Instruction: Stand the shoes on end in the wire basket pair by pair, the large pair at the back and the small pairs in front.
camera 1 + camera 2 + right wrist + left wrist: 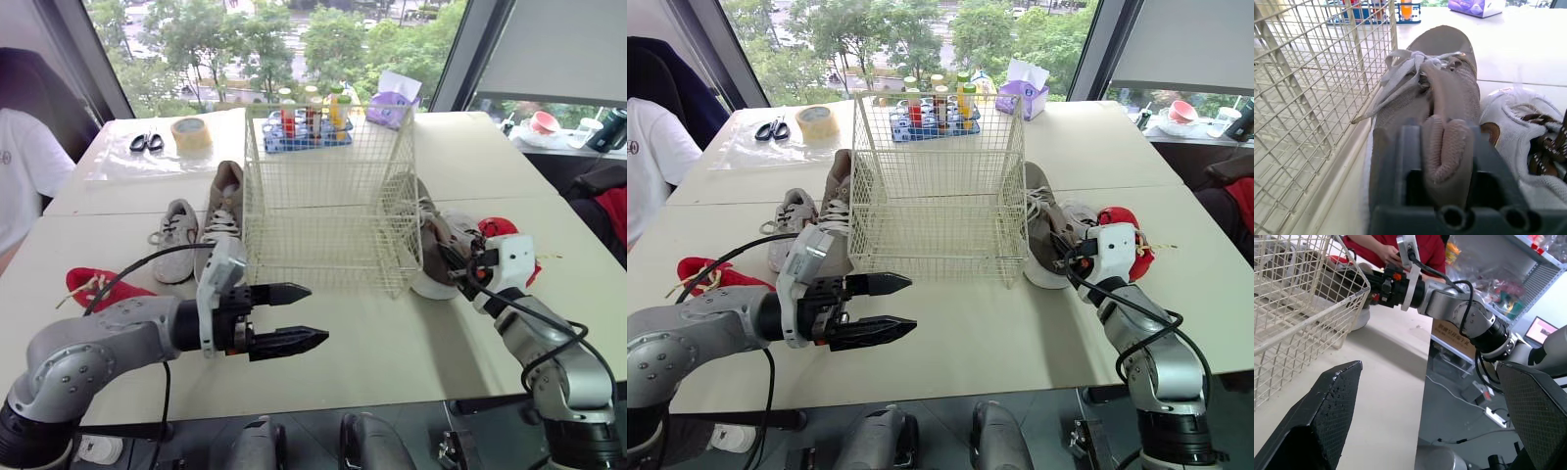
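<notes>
At the centre of the head view, the wire basket [328,211] stands empty on the table [392,343]. A large taupe shoe [429,240] lies against its right wall, and the right gripper [453,258] meets that shoe's heel from the lower right. The second large shoe [227,208] lies left of the basket, with a small grey shoe [174,227] beside it. At lower left, the left gripper [315,313] hangs over bare table, its fingers apart and holding nothing.

In the left wrist view, the black fingers [1327,421] stand wide apart at the bottom corners. The basket is at upper left, and the right arm reaches across the top.

In the right wrist view, the gripper at lower centre is clamped on the shoe's padded heel collar, which bulges between its two sides. The shoe runs up the frame, its loose laces trail toward the basket wire at left, and a small white shoe [1518,122] touches it at right.

The shoe is probably light, with a soft upper over a stiffer sole. Held by the collar alone, it may fold and let the toe droop. A deeper bite on the firm heel would likely hold better. The laces could snag on the wire.
</notes>
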Available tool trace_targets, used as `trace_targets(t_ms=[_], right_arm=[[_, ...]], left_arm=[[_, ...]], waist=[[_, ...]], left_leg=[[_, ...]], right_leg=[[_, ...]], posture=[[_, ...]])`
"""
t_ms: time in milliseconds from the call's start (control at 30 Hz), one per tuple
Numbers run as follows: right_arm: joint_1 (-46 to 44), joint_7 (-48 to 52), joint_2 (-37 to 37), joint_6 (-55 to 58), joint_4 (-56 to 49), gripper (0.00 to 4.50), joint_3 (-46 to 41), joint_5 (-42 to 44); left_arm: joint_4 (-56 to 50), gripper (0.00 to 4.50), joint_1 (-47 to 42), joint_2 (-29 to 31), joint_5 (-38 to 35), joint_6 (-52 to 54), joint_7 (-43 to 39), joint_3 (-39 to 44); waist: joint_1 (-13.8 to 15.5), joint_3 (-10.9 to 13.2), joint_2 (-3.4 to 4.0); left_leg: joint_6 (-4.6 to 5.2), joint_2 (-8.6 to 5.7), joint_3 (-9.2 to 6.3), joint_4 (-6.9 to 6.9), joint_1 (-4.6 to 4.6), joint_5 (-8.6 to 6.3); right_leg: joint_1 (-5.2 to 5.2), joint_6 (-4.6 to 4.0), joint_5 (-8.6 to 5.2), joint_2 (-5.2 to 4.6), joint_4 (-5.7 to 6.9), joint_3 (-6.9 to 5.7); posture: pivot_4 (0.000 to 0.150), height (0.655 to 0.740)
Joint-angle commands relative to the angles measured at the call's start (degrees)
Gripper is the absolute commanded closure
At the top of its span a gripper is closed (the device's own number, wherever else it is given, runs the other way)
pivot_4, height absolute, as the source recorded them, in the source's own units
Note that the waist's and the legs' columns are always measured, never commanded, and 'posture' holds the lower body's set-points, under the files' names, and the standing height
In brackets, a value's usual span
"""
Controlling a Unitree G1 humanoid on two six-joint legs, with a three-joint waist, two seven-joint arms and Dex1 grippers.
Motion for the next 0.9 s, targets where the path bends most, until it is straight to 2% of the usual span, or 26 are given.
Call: trace_targets(t_ms=[33,100,300,433,567,633,767,900], right_arm=[[-1.4,-3.0,1.1,1.3,-4.6,4.27,-2.8,0.2],[-3.8,-4.8,1.2,1.2,-6.5,4.27,-4.2,-0.2],[-19.7,-11.4,-2.7,3.2,-10.1,4.27,-10.3,0.0],[-27.2,-9.0,-8.6,5.4,-9.1,4.27,-11.7,0.7],[-36.6,-2.9,-17.0,3.7,-3.6,4.27,-11.7,-0.1],[-43.2,4.1,-21.6,1.5,0.4,4.27,-9.2,0.1],[-54.2,18.3,-25.9,-1.3,5.0,4.27,-3.1,2.6],[-59.9,27.5,-24.3,-1.9,5.5,4.27,1.4,5.3]], left_arm=[[1.4,0.0,-1.9,0.2,-2.1,0.3,-1.0,2.1],[3.0,0.0,-3.0,0.0,-3.7,0.6,-1.1,2.8],[8.9,0.0,-8.2,0.0,-5.4,2.6,-3.3,3.2],[10.9,0.0,-12.2,0.8,-5.1,3.9,-6.1,3.5],[18.8,0.0,-21.1,0.9,-10.2,4.6,-4.9,8.2],[25.9,0.0,-28.1,1.2,-10.1,3.4,-3.2,11.3],[42.5,0.0,-40.3,2.1,-4.7,-0.2,0.0,16.0],[56.3,0.0,-49.3,3.6,3.0,-2.5,-3.7,16.7]], waist=[[0.0,0.0,0.01],[-0.1,0.0,0.05],[-0.2,0.2,0.41],[0.0,0.2,0.33],[-0.1,0.2,0.33],[-0.1,0.2,0.35],[-0.7,0.3,0.37],[-1.6,0.3,0.31]], left_leg=[[0.0,-0.01,0.0,0.0,-0.01,0.0],[0.0,-0.01,0.01,0.0,-0.05,0.0],[0.0,-0.06,0.04,0.0,-0.29,0.02],[0.0,-0.13,-0.04,-0.07,-0.42,0.02],[0.02,-0.19,0.02,-0.03,-0.45,0.01],[0.04,-0.23,0.02,-0.04,-0.45,0.0],[0.05,-0.23,0.01,-0.11,-0.41,0.01],[0.03,-0.18,0.02,-0.17,-0.36,0.01]], right_leg=[[0.0,-0.02,0.01,-0.01,0.0,0.0],[-0.06,-0.04,0.02,-0.01,0.0,0.0],[-0.33,-0.01,0.05,-0.01,0.06,0.05],[-0.46,0.27,0.09,0.03,0.12,-0.07],[-0.45,0.29,0.1,-0.03,0.06,-0.05],[-0.45,0.29,0.1,-0.06,0.04,-0.04],[-0.5,0.28,0.1,0.03,0.07,-0.03],[-0.47,0.32,0.09,0.06,0.15,-0.07]], posture=[[0.15,0.74],[0.15,0.74],[0.15,0.74],[0.15,0.74],[0.15,0.74],[0.15,0.74],[0.15,0.74],[0.15,0.74]])
